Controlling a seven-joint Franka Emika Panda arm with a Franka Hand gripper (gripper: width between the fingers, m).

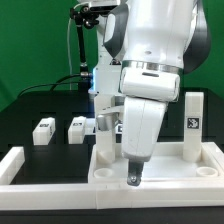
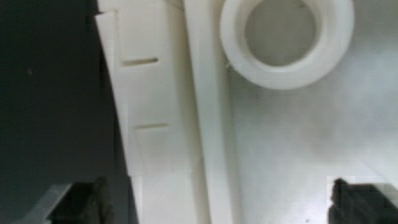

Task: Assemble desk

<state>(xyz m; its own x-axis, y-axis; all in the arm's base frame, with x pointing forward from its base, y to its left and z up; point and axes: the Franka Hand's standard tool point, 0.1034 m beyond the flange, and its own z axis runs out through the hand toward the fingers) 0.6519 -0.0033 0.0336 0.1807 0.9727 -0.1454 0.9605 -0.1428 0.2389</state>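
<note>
Hangs with gripper [image 1: 133, 178] spread wide, holding nothing, over tabletop panel [image 1: 170, 165] near round socket [image 2: 285, 40]; 2 legs [image 1: 193, 125] upright already. Likely next: fetching 1 loose leg block [image 1: 43, 130].

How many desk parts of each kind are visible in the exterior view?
Tabletop panel: 1
Leg blocks: 4 (upright leg block, outer lying leg block, middle lying leg block, leg block partly behind the arm)
Total: 5
</note>
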